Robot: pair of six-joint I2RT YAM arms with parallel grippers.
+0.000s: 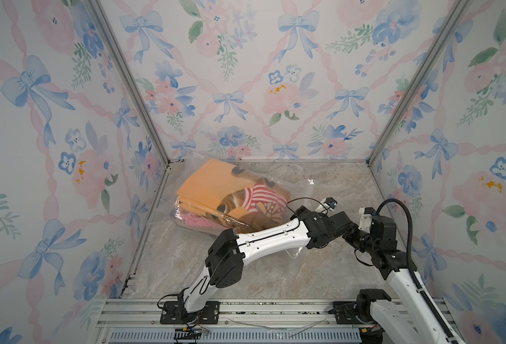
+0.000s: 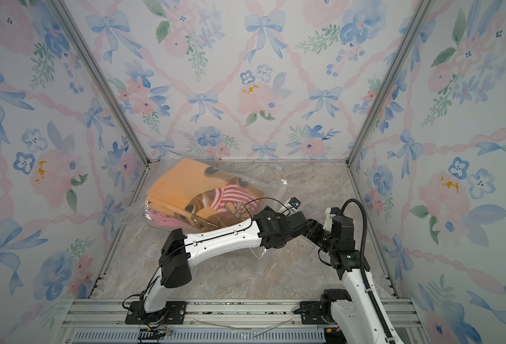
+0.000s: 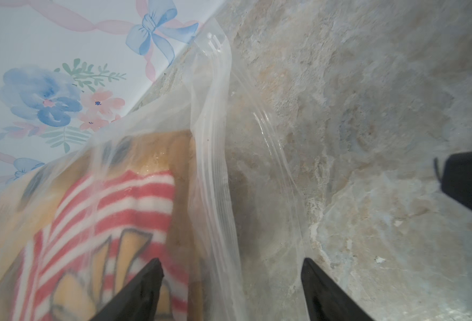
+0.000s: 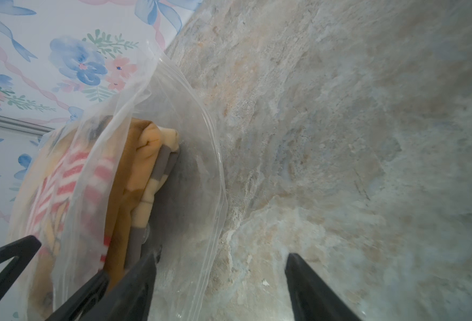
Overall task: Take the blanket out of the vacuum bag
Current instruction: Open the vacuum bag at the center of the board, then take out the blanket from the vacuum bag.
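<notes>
The blanket (image 1: 207,184), folded, orange with red-and-white stripes, sat inside the vacuum bag (image 1: 298,186), which lay on the bench (image 1: 186,268) toward the back left corner, close to the wall (image 1: 67,149). My left hand (image 3: 229,261) was spread, the zip edge (image 3: 218,194) running loose between its fingers (image 3: 140,286). My right hand (image 4: 221,255) was spread too, pinching nothing, beside the bag's clear rim.

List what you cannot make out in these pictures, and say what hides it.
- Left hand, right hand: only fingertips show in the wrist views; the arms partly hide them in both top views.
- Bag: left arm covers its near edge in both top views.
- Blanket: print blurred behind plastic in the left wrist view.
- Zip: cut off by the left wrist view's edge.
</notes>
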